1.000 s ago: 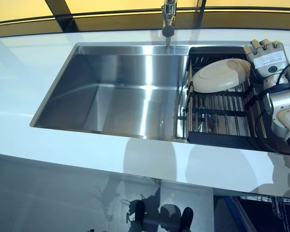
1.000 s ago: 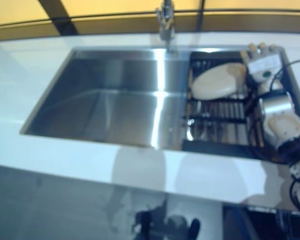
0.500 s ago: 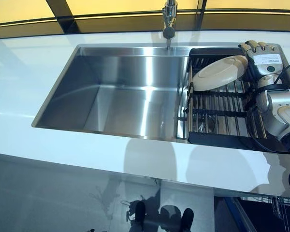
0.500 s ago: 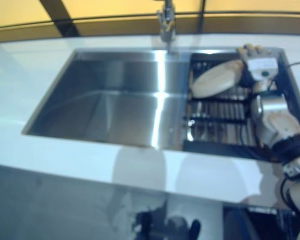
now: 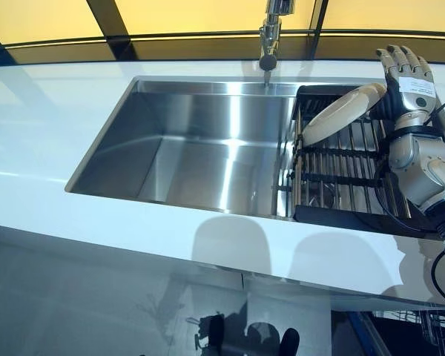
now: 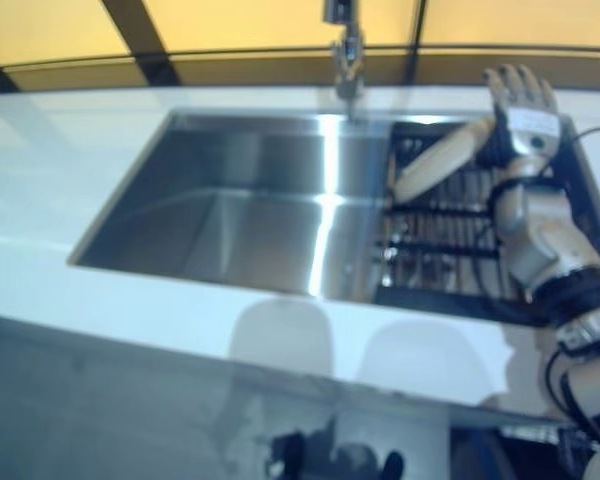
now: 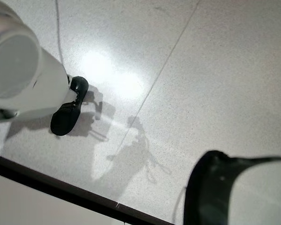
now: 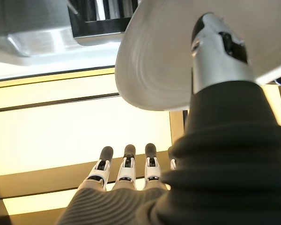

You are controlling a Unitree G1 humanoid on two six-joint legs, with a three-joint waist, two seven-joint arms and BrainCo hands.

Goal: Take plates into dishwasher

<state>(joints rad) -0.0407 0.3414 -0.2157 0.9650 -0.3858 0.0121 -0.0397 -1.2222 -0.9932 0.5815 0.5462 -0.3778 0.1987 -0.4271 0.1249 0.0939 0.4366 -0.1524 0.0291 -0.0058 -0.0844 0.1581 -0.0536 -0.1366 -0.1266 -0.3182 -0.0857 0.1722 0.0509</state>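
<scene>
Plate [image 5: 341,111], cream and tilted on edge, stands in the black dish rack [image 5: 341,174] at the sink's [image 5: 200,148] right end, leaning against the open right hand [image 5: 406,74]: thumb on its face, fingers straight behind. Judged: lift clear of the rack wires and keep the plate steady. Left hand unseen.

Kitchen: steel sink [image 5: 193,148], faucet [image 5: 270,37], white counter [image 5: 44,111].

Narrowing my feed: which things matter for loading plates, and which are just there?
Job:
plate, tilted in the rack, thumb laid on it
right hand
dish rack

Just there:
sink
faucet
countertop
</scene>
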